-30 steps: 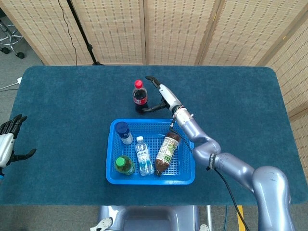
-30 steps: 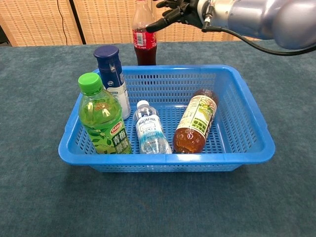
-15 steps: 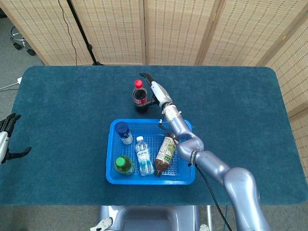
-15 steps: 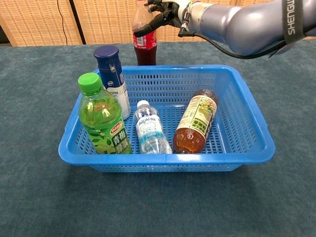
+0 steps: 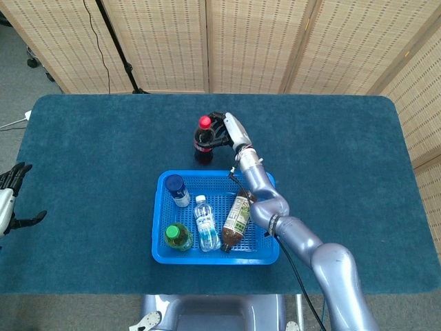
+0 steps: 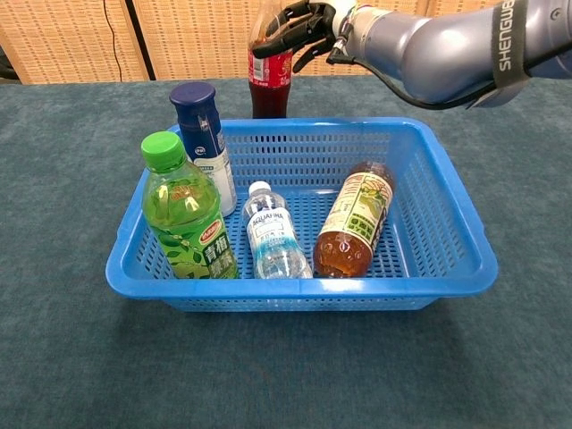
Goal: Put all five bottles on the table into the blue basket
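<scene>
Fingers (image 6: 284,27) of the right hand (image 5: 226,129) now curl round the upper body of the cola bottle (image 5: 202,141), near upper centre of both views; half a second back they lay alongside it, spread, and a second back stood clear to its right. Judgement: the grasp has just closed, though how firmly cannot be told. Bottle stands upright on the worktop (image 5: 89,172), just behind the far wall of the blue basket (image 6: 447,214), and appears not yet lifted. Inside the basket: green tea bottle (image 6: 185,211) upright at near-left corner, blue-capped bottle (image 6: 202,141) upright behind it, water bottle (image 6: 272,236) lying centre, brown tea bottle (image 6: 355,221) lying to its right. So four of five are in; this cola is the last. Free floor shows at the basket's right and far side, which looks the likeliest place to set it. Left hand (image 5: 9,200) sits at the left frame edge of the head view, away from everything, fingers apart and holding nothing. Risk: tall bottle, high grip; it may swing on lift over the rim.
</scene>
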`<act>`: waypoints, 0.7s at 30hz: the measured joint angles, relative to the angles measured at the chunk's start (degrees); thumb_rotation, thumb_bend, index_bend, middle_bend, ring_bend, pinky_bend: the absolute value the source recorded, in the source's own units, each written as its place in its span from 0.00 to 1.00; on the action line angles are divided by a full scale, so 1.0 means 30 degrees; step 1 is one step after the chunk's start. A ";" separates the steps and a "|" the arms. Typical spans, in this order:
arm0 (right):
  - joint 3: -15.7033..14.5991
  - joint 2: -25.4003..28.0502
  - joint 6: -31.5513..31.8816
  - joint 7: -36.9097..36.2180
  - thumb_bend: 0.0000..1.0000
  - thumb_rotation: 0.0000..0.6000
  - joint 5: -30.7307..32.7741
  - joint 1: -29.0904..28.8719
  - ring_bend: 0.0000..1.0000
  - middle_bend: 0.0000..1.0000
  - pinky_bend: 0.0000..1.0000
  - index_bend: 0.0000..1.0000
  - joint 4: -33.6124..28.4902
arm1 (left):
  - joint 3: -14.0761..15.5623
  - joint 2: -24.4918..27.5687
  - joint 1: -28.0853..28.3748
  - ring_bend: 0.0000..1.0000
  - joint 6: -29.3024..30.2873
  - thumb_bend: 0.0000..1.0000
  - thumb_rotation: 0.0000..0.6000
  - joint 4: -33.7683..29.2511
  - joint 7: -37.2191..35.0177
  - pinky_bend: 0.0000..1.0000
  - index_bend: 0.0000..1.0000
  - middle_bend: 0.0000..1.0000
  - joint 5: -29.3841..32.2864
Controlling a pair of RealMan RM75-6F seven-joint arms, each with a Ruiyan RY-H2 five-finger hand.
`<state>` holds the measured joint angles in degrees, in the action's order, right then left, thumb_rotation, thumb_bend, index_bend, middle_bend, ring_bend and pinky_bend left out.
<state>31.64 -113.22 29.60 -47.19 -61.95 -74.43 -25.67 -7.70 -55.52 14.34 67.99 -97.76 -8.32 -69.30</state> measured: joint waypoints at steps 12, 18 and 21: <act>-0.0160 0.2602 0.2289 -0.0017 0.22 1.00 -0.0888 0.1686 0.52 0.71 0.54 0.64 -0.3944 | 0.0095 0.0111 -0.0044 0.00 0.0071 0.21 1.00 -0.0140 -0.0284 0.00 0.00 0.00 -0.0531; -0.0437 0.6411 0.3481 0.0144 0.22 1.00 -0.1628 0.3848 0.52 0.71 0.54 0.64 -1.0662 | 0.0215 0.0230 -0.0061 0.00 0.0118 0.21 1.00 -0.0180 -0.0471 0.00 0.00 0.00 -0.1044; -0.0533 0.8868 0.3962 0.0354 0.22 1.00 -0.1958 0.5087 0.52 0.71 0.54 0.64 -1.4607 | 0.0278 0.0312 -0.0086 0.00 0.0132 0.21 1.00 -0.0259 -0.0599 0.00 0.00 0.00 -0.1196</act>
<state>30.04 -86.61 41.49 -46.12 -67.83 -59.16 -69.49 -6.86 -54.58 14.09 68.39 -98.54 -10.11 -72.89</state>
